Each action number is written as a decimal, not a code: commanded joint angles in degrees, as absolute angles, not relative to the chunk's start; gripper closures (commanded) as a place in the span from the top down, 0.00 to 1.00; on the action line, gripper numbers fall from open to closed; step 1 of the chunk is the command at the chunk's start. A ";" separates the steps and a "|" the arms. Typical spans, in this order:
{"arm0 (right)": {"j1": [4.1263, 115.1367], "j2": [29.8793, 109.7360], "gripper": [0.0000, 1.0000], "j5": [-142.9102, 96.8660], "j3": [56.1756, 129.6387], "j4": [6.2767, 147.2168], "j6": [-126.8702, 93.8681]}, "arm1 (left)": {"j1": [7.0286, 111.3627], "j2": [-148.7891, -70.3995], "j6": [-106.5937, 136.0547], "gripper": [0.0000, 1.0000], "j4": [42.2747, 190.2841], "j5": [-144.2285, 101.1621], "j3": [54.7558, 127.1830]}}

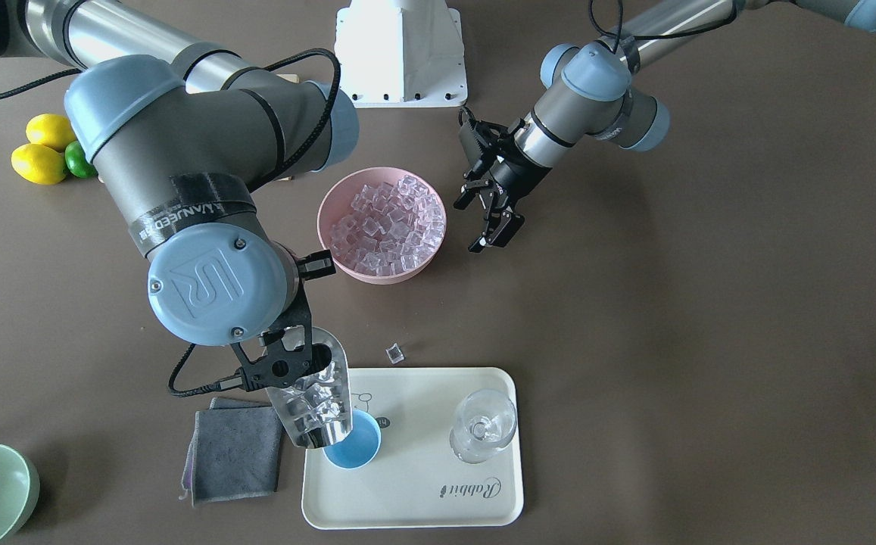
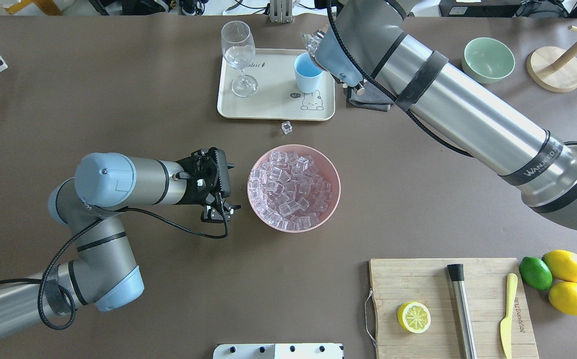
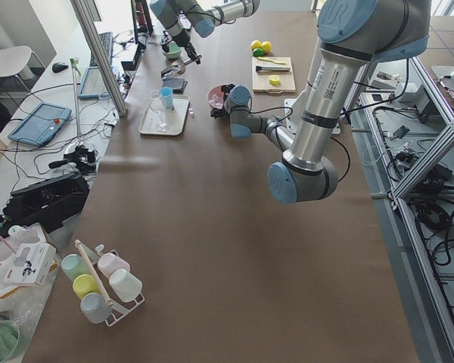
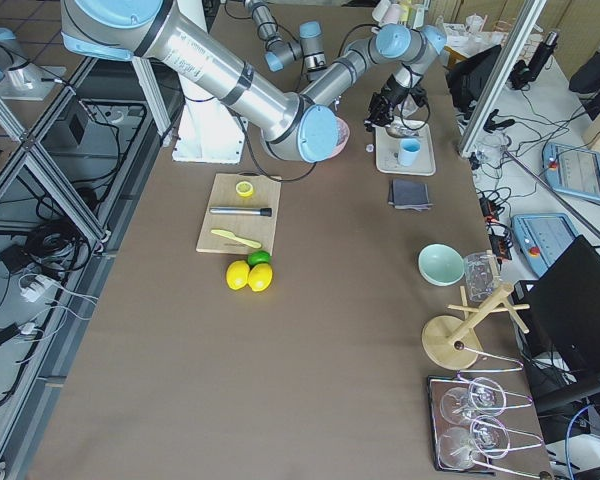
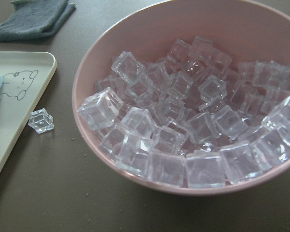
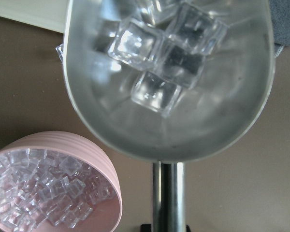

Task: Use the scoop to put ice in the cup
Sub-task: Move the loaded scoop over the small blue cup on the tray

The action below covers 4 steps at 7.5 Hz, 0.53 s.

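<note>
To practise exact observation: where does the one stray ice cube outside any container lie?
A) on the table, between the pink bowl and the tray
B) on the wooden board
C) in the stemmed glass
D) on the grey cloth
A: the lone ice cube rests on the bare table, just off the edge of the tray, between it and the pink bowl.

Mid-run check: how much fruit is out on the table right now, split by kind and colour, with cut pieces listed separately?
Whole yellow lemons: 2
Green lime: 1
Cut lemon half, on the cutting board: 1
Total: 4
</note>
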<state>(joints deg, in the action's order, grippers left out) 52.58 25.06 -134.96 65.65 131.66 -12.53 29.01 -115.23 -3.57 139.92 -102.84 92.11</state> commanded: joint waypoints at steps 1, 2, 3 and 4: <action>51.95 23.30 0.00 -135.44 64.69 138.67 -12.57 | 29.00 -115.22 -3.78 0.98 139.92 -103.01 92.11; 51.51 22.68 0.00 -135.44 64.69 140.00 -12.57 | 28.92 -115.22 -3.95 0.98 139.92 -103.09 92.11; 50.72 22.33 0.00 -135.44 64.77 140.71 -12.57 | 29.00 -115.22 -4.04 0.98 139.92 -103.10 92.11; 50.36 22.32 0.00 -135.44 64.95 140.80 -12.66 | 29.00 -115.22 -4.13 0.98 139.92 -103.10 92.11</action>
